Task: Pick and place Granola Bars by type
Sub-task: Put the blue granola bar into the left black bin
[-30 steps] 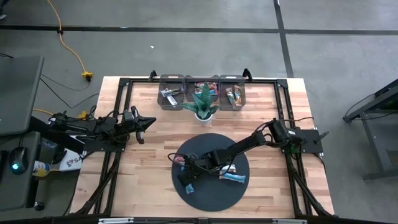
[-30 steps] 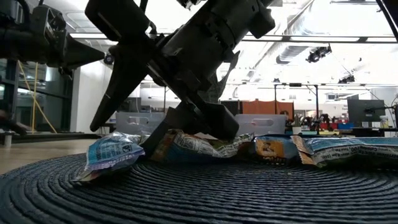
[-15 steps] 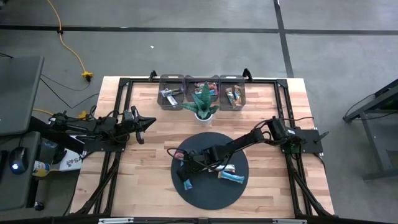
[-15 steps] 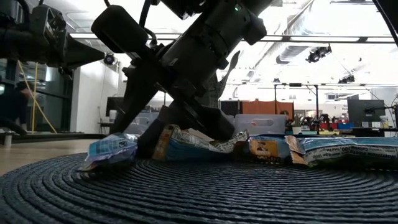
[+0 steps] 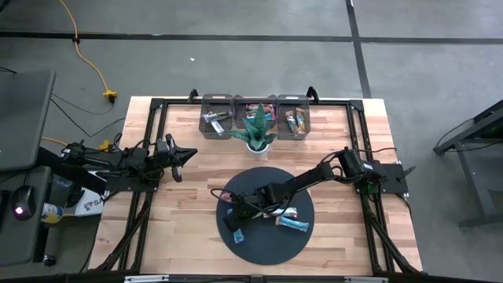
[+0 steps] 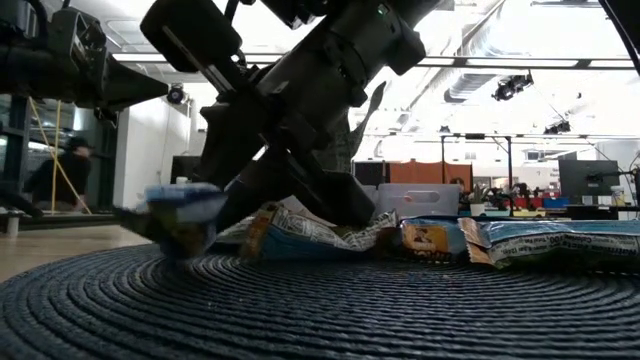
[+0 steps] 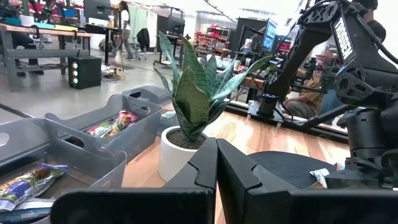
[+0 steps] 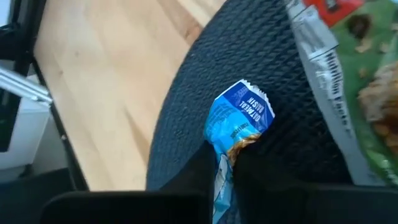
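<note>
A blue granola bar (image 8: 239, 118) is caught in my right gripper (image 8: 222, 180), which is shut on it over the left part of the round dark woven mat (image 5: 267, 245). In the low view the blue bar (image 6: 180, 215) sits tipped up beside the dark fingers (image 6: 250, 190). Other wrapped bars (image 6: 320, 232) (image 6: 555, 238) lie flat on the mat. My left gripper (image 5: 185, 155) waits shut and level above the table's left side. My right gripper pinches the blue bar's wrapper (image 8: 225, 158) between its two fingers, which slant down from the table's right. The bar's crimped free end (image 8: 245, 93) juts out past the fingertips. It is tilted up; I cannot tell whether its lower edge touches the mat.
Three grey bins (image 5: 216, 118) (image 5: 294, 118) holding sorted bars stand along the far edge, with a white-potted spiky plant (image 5: 256, 130) in front of the middle one. A green-wrapped bar (image 8: 364, 93) lies close beside the held one. Black rails (image 5: 149, 141) frame the table.
My right gripper has shut on the blue bar where it lay on the mat. The bar, flat a second ago, has tipped up and risen from the mat at the gripper's side. The other bars stayed put.
</note>
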You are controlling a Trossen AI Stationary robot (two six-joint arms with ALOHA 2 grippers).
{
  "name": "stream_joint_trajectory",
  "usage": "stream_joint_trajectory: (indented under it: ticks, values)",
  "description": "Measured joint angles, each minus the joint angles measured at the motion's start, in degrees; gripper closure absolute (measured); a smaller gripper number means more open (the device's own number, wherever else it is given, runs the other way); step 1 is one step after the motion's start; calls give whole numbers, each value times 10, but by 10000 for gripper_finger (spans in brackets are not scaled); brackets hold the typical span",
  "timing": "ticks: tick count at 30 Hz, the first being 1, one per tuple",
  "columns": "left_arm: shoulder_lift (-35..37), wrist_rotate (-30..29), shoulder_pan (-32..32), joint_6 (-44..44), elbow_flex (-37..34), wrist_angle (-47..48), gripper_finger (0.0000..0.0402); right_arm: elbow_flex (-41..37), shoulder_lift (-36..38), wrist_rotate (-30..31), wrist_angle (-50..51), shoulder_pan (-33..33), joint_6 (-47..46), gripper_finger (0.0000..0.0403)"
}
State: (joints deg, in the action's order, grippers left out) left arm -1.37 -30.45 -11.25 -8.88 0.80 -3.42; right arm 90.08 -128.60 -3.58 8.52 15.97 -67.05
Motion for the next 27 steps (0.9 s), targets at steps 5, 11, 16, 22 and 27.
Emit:
stream_joint_trajectory:
  ticks: [5, 11, 16, 22, 27]
  values:
    - [0, 0, 0, 0, 0, 0, 400, 0, 0, -28, -27, 0, 0, 375]
    - [0, 0, 0, 0, 0, 0, 400, 0, 1, -42, -66, 0, 7, 383]
    - [0, 0, 0, 0, 0, 0, 400, 10, 6, -42, -101, 0, 24, 384]
    - [0, 0, 0, 0, 0, 0, 400, 42, 6, -50, -134, -1, 45, 386]
    - [0, 0, 0, 0, 0, 0, 400, 92, 7, -61, -136, -3, 77, 384]
